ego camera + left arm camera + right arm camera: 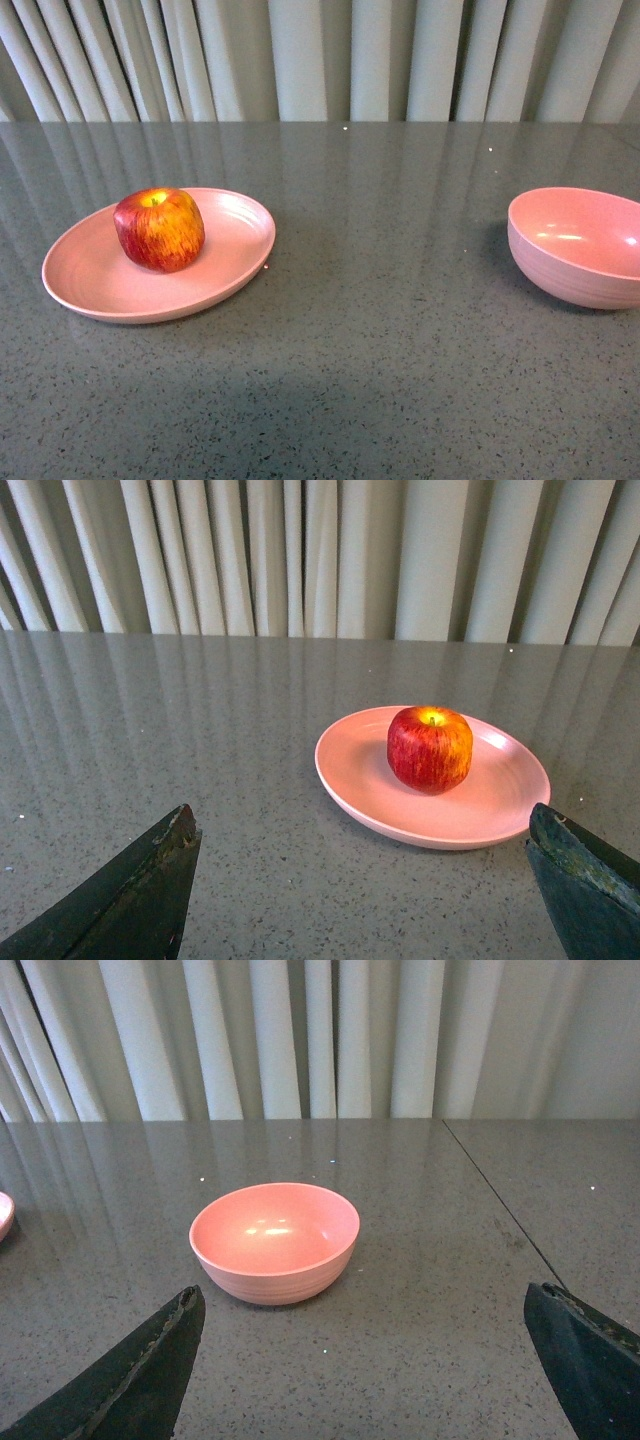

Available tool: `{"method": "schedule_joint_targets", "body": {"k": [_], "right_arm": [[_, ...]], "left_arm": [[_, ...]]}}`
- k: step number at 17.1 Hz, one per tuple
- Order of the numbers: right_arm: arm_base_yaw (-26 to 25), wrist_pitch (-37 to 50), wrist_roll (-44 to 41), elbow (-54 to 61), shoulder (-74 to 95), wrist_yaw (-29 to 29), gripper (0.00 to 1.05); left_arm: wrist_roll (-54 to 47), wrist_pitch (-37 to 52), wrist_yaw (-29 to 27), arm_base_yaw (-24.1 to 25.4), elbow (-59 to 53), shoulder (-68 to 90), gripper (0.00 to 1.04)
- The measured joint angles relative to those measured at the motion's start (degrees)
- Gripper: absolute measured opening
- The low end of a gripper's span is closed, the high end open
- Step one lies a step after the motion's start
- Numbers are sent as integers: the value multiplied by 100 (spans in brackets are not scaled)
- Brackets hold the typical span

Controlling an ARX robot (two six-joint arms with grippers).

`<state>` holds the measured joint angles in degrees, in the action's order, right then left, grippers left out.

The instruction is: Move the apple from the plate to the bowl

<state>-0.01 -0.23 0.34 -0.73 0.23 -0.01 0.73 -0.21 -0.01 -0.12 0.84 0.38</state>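
A red apple (pixel 159 229) with yellow-orange streaks sits upright on the shallow pale pink plate (pixel 90 280) at the left of the grey table. The deep pale pink bowl (pixel 578 245) stands empty at the right edge of the front view. Neither arm shows in the front view. In the left wrist view my left gripper (pixel 362 825) is open and empty, short of the plate (pixel 500 800) and the apple (pixel 430 748). In the right wrist view my right gripper (pixel 362 1305) is open and empty, short of the bowl (pixel 275 1243).
The grey speckled table (pixel 380 330) runs back to pale curtains (pixel 320 60). A seam in the tabletop (pixel 500 1210) runs beside the bowl in the right wrist view. The plate's rim (pixel 3 1215) shows at that view's edge.
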Motion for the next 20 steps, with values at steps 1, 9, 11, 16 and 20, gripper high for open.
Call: {"method": "schedule_joint_targets", "body": {"k": [1, 9, 11, 16, 20], "right_arm": [[0, 0, 0, 0, 0, 0, 98], [0, 0, 0, 0, 0, 0, 98], [0, 0, 0, 0, 0, 0, 98], [0, 0, 0, 0, 0, 0, 98], [0, 0, 2, 0, 0, 0, 98]], "left_arm": [[0, 0, 0, 0, 0, 0, 98], [0, 2, 0, 0, 0, 0, 98], [0, 0, 0, 0, 0, 0, 98], [0, 0, 0, 0, 0, 0, 98], [0, 0, 0, 0, 0, 0, 98]]}}
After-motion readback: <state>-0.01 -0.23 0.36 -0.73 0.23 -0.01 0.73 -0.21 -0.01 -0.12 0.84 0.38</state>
